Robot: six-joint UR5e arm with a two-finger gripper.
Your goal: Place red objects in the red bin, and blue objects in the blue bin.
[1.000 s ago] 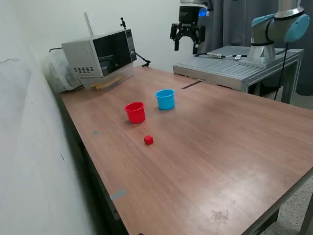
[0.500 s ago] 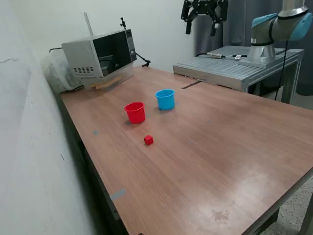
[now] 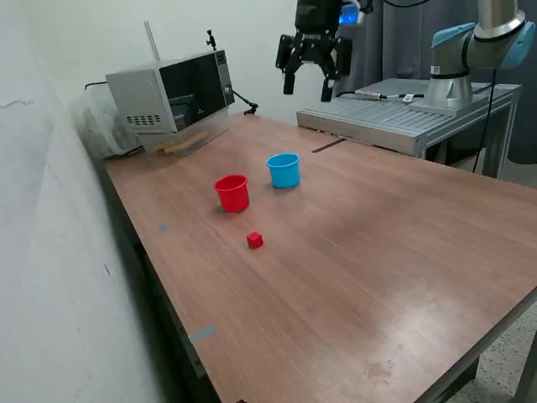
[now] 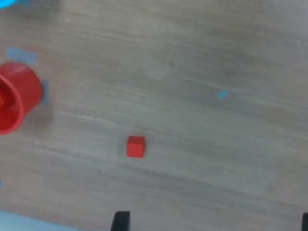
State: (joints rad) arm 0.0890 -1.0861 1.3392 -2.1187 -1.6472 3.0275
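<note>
Exterior view: the pincer [image 3: 308, 77] hangs high above the far end of the tabletop [image 3: 377, 252], jaws spread and carrying nothing. The one red cube [image 3: 255, 240] in sight lies well below it and toward the near edge, past the red cup [image 3: 232, 192] and the light blue cup [image 3: 284, 170], which stand side by side between the two. No blue cube can be seen on the surface.

Wrist view: the red cube [image 4: 135, 147] sits alone on the wood, apart from the red cup [image 4: 14, 102], whose mouth shows something red inside. Two dark fingertips [image 4: 121, 222] appear at the frame's edge, wide apart. In my judgement the coming move is a long descent to straddle the cube; being square, it offers no preferred axis.
</note>
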